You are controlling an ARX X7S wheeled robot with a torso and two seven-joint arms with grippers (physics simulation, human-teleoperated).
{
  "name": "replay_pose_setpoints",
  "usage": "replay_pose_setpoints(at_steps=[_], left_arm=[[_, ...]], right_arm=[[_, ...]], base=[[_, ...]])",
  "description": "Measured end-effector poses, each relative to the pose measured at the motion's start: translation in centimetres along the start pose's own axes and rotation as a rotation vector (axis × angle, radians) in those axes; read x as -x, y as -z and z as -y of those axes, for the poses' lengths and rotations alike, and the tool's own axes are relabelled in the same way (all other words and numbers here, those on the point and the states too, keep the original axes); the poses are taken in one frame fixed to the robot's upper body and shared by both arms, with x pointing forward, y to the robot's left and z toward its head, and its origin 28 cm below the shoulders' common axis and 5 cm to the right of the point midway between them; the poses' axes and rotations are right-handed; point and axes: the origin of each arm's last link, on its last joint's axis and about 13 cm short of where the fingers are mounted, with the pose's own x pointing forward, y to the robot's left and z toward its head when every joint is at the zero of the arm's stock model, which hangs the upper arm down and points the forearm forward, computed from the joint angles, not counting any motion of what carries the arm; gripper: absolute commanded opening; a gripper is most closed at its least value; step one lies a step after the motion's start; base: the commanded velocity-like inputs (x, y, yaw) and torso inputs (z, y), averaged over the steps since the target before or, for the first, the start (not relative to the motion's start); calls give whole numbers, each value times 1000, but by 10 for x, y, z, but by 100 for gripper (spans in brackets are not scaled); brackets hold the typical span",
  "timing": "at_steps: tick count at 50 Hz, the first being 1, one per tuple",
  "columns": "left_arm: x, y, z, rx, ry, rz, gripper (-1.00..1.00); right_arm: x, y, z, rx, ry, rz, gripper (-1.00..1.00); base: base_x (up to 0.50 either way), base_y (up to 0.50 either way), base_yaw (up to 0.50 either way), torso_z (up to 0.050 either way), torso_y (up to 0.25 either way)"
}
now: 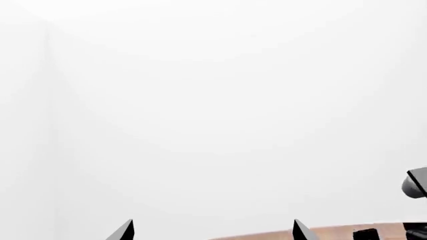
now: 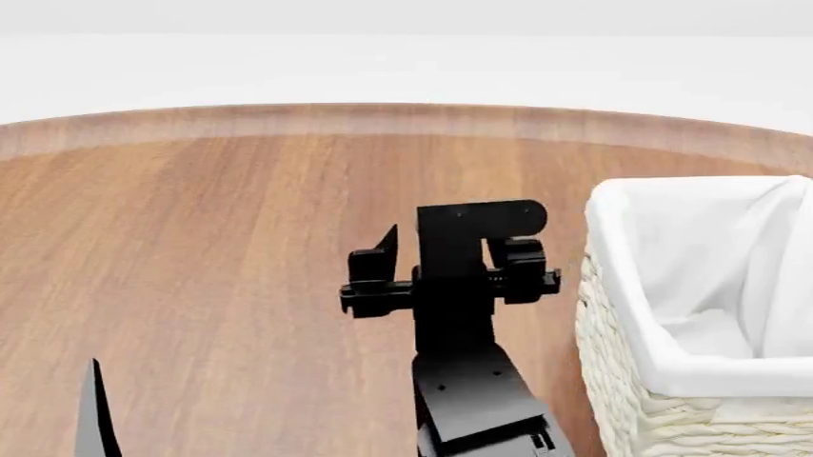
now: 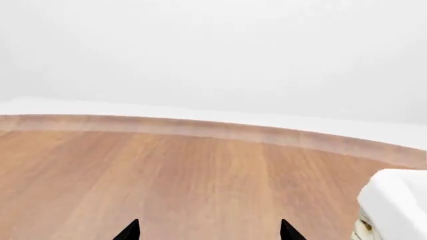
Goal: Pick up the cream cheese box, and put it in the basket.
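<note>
Black fingertips stand apart in both wrist views, with nothing between them: the right gripper (image 3: 209,232) has its jaws spread over bare wood, and the left gripper (image 1: 212,231) has its jaws spread too, aimed mostly at a blank white wall with only a sliver of wood beneath. In the head view the right arm reaches forward over the middle of the table (image 2: 216,219), its wrist just beside the far left part of the basket (image 2: 610,376); of the left arm only one dark tip shows, low at the left edge.

The cream cheese box appears in none of the three views, so which way it lies from either pair of jaws, how its long axis runs, and which arm is nearer cannot be told. The coming move probably depends on finding it first, perhaps by shifting the head or base.

The basket stands to the right arm's right, woven sides and white cloth lining folded over the rim. What shows of its inside holds only cloth.
</note>
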Motion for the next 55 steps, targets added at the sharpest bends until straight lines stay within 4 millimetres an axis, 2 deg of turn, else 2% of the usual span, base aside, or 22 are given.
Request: replay_pose_setpoints(at_steps=[11,19,50,55], left_arm=[[1,1,0,27,12,-10,100],[2,2,0,40,18,-15,100],[3,3,-1,68,41,-20,100],[3,3,-1,67,45,-20,100]], right_arm=[[4,38,2,15,-8,-106,100],[9,57,9,28,16,-154,100],[27,92,18,43,47,-237,100],[29,96,18,44,48,-247,100]], base=[[0,0,0,0,0],[0,0,0,0,0],[0,0,0,0,0],[0,0,0,0,-173]])
